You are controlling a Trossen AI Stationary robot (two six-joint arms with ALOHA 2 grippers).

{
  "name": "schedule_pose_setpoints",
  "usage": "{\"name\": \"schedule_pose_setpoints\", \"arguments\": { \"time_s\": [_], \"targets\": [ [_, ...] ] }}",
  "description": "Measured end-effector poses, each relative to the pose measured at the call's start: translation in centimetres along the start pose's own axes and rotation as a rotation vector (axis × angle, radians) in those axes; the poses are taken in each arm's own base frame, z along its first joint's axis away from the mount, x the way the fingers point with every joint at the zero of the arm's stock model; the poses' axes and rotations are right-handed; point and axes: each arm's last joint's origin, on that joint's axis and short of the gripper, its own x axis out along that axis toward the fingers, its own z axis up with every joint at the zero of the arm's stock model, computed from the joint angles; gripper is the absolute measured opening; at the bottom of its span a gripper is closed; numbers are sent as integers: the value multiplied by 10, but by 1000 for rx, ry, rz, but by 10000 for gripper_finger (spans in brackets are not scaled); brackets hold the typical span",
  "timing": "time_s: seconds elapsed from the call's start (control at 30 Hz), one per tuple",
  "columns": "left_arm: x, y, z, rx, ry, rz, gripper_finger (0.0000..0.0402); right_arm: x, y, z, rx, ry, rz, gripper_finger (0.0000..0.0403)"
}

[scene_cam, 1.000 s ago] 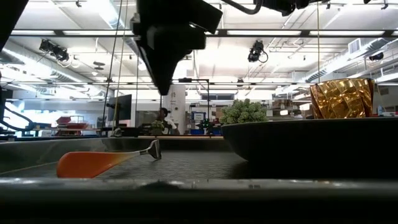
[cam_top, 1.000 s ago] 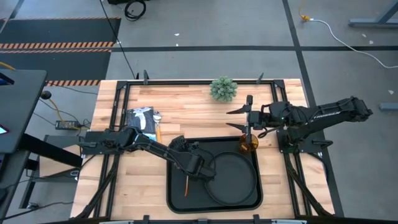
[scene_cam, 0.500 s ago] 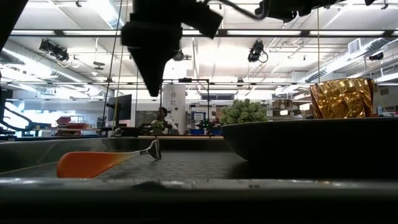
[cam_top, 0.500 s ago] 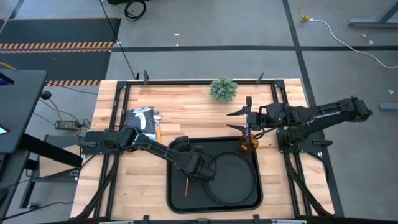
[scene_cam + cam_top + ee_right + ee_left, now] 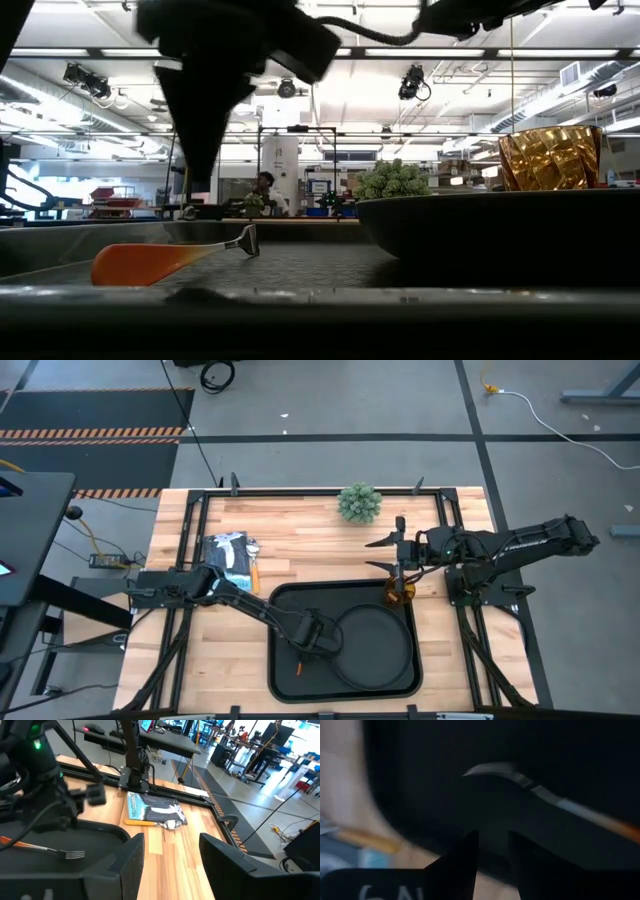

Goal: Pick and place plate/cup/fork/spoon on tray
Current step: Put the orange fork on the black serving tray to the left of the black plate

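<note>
Left jaws (image 5: 492, 851) narrowly parted, empty, above the orange-handled fork (image 5: 170, 260) on the glossy black tray (image 5: 285, 600); right jaws (image 5: 167, 852) about half open above the faceted amber cup (image 5: 550, 157).

The large black rectangular tray (image 5: 285, 685) carries the round black plate (image 5: 375, 645), orange-handled fork (image 5: 165, 262) and amber cup (image 5: 400, 596).

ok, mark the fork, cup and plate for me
fork (image 5: 135, 263), low view, orange handle
cup (image 5: 549, 157), low view, amber side wall
plate (image 5: 375, 614), high view, bare far rim
</note>
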Motion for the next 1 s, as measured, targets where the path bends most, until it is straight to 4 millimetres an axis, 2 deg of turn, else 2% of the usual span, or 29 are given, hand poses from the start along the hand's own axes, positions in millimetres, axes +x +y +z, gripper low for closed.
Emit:
{"name": "schedule_pose_setpoints", "arguments": {
  "time_s": [0.13, 0.27, 0.4, 0.53, 1.0],
  "targets": [
    [8, -5, 6, -53, -17, -17, 113, 0, 0, 0, 2, 0, 0, 196],
    [10, 3, 8, -164, 3, 18, 115, 0, 0, -1, 10, 6, 2, 196],
    [21, 7, 10, -241, 9, 28, 110, 0, 0, -1, 13, 8, 3, 196],
    [30, 3, 10, -275, 12, -2, 104, 0, 1, -1, 13, 7, 7, 196],
    [31, 1, 12, -280, -13, -29, 102, 0, 1, -1, 17, 6, 7, 196]
  ]
}}
